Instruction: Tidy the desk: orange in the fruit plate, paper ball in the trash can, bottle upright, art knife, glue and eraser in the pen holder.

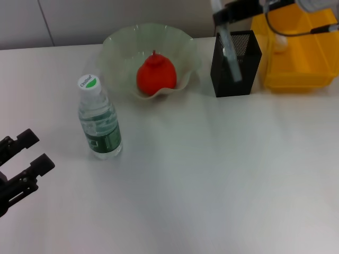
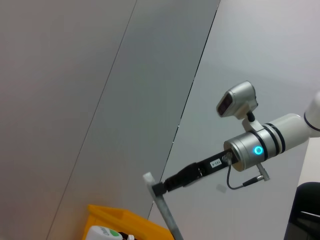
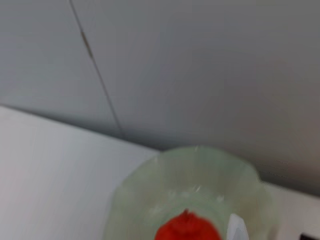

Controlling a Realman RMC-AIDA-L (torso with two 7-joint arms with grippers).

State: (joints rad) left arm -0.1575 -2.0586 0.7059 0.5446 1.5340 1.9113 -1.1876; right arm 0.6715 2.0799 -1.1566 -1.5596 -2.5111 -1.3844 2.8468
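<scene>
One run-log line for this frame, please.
orange in fruit plate | bottle upright | right gripper lowering grey tool into pen holder | left gripper idle, open

You get bright, even overhead light on the white counter (image 1: 212, 174), with soft, short shadows beside the bottle (image 1: 99, 120) and pen holder (image 1: 236, 64). Your right wrist view is blurred, the orange (image 3: 186, 229) and fruit plate (image 3: 135, 200) smeared. The left wrist view stays crisp.

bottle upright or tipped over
Upright: the bottle stands on its base on the table, white cap on top, left of the fruit plate.
</scene>
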